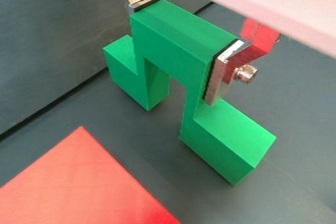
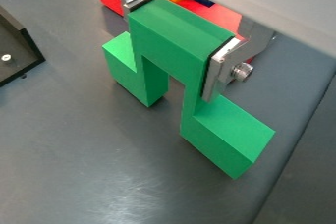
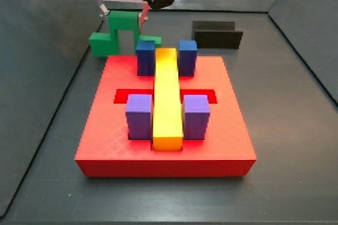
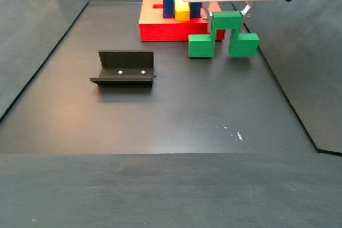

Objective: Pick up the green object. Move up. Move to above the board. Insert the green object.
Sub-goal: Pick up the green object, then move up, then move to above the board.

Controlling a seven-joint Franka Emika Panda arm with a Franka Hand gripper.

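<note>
— Red board (image 3: 165,156) first. Where from the green object (image 3: 122,37)?

— Just beside it in both side views, on the dark floor. Carries a long yellow bar (image 3: 166,91) down its middle, with blue blocks (image 3: 185,55) around the bar.

— And the green object itself?

— Shaped like an arch: two legs joined by a crossbar on top. Appears to stand on the floor with both feet down, off the board (image 4: 160,30) entirely. Not yet lifted, by the look of the wrist views.

— Long axis?

— Runs from foot to foot. Seems to lie crosswise to the yellow bar. Probably little turning needed, if meant to straddle that bar; hard to be sure.

— Gripper (image 1: 184,33)?

— Directly above the crossbar, straddling it lengthwise. Clenched on the green object (image 2: 178,36), judging by both wrist views: one silver finger (image 1: 226,71) flat against one face, its mate against the opposite face, no gap visible.

— So the coming move?

— Straight up first, enough for the feet to clear the blue blocks, then sideways over the board. Worth watching the nearer leg against the board's edge.

— Anything else about?

— Dark fixture (image 4: 123,69), well apart from all this.
</note>
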